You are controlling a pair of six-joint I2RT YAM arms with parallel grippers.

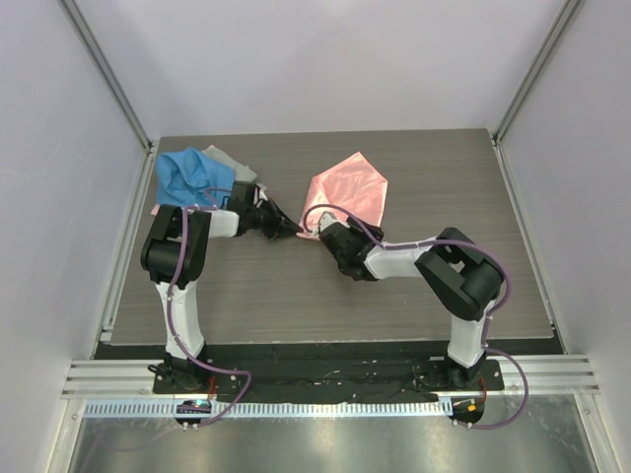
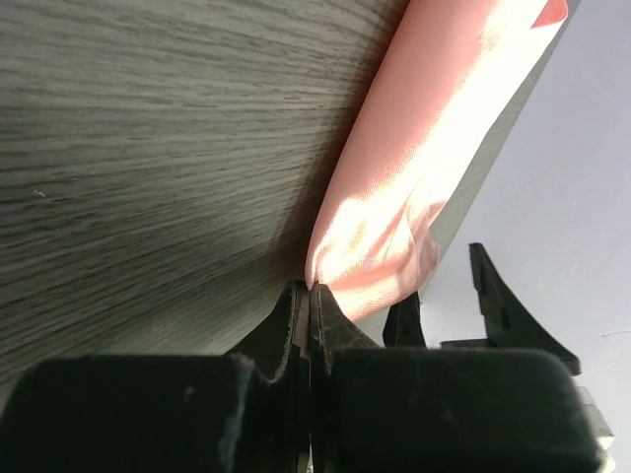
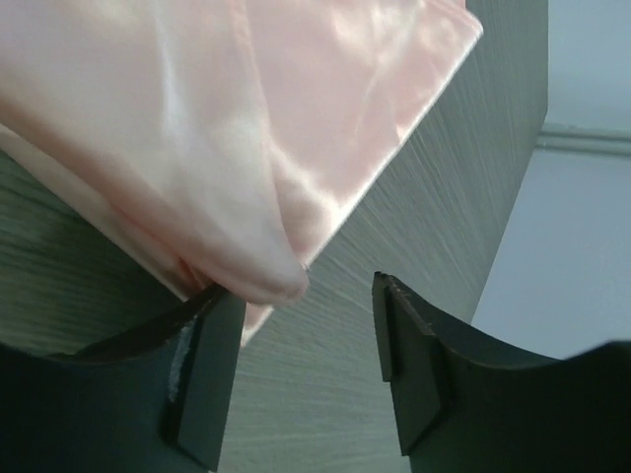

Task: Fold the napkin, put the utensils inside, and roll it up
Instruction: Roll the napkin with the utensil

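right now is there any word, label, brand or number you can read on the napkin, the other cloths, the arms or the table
No text can be read in any view.
The napkin, blue cloth, grey cloth and table show no print.
Small coloured spots by the arm bases are too small to tell whether they are lettering.

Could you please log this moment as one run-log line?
napkin: folded | left gripper: shut at its corner | right gripper: open beside fold | spoon: unseen
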